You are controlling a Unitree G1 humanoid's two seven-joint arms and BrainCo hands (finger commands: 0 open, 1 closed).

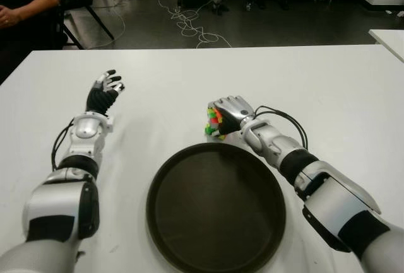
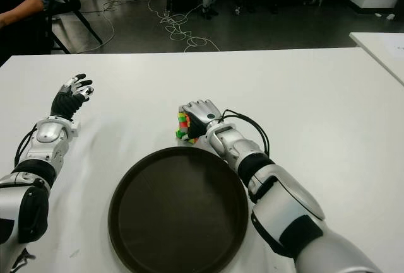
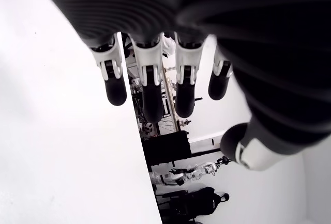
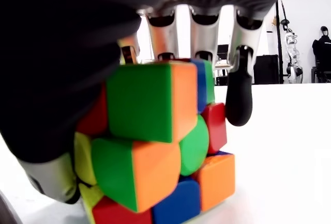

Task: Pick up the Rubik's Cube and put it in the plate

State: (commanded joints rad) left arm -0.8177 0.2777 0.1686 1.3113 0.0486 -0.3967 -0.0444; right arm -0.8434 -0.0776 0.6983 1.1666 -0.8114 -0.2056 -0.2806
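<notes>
- The Rubik's Cube (image 1: 214, 123) is sitting on the white table (image 1: 328, 84) at the frame's centre, just beyond the far rim of the dark plate (image 1: 216, 207).
- The right hand (image 1: 232, 111) is wrapping the cube from above, fingers (image 4: 239, 94) curling down its far side; it looks gripped but not yet lifted.
- The grasp step is in hand. Next, I reckon, it needs lifting clear of the rim and carrying toward the lower centre, over the plate.
- The left hand (image 1: 104, 93) is showing at centre-left, fingers relaxed and spread, holding nothing.
</notes>
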